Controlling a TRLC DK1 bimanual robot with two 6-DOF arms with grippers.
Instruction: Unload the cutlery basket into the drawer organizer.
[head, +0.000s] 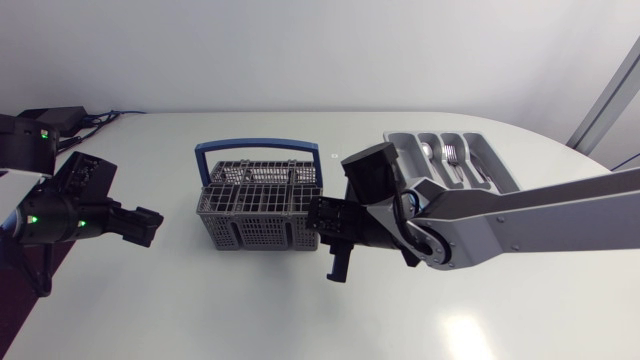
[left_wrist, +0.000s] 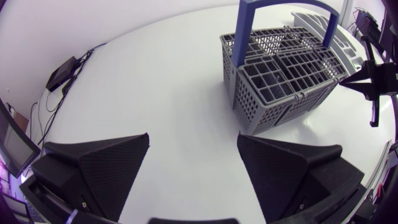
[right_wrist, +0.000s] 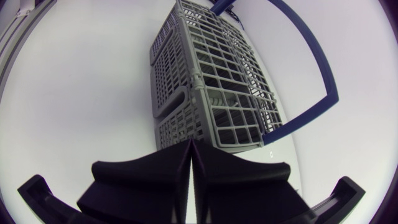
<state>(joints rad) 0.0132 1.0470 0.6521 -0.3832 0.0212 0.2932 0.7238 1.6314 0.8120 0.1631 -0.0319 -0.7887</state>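
Note:
The grey cutlery basket (head: 258, 208) with a blue handle (head: 258, 147) stands mid-table; no cutlery shows in it. At the back right the grey drawer organizer (head: 505, 168) holds a fork (head: 450, 153) and a spoon (head: 427, 150). My right gripper (head: 336, 270) is shut on nothing, just off the basket's right end. In the right wrist view its fingers (right_wrist: 191, 155) are pressed together with the basket (right_wrist: 205, 81) right ahead. My left gripper (head: 150, 226) is open, left of the basket and apart from it. Its fingers (left_wrist: 193, 162) stand wide, the basket (left_wrist: 283, 74) ahead.
A black box with cables (head: 55, 120) lies at the table's back left corner. The right arm's grey link (head: 530, 215) stretches across the right half of the table, in front of the organizer. Bare white tabletop (head: 250, 310) lies in front of the basket.

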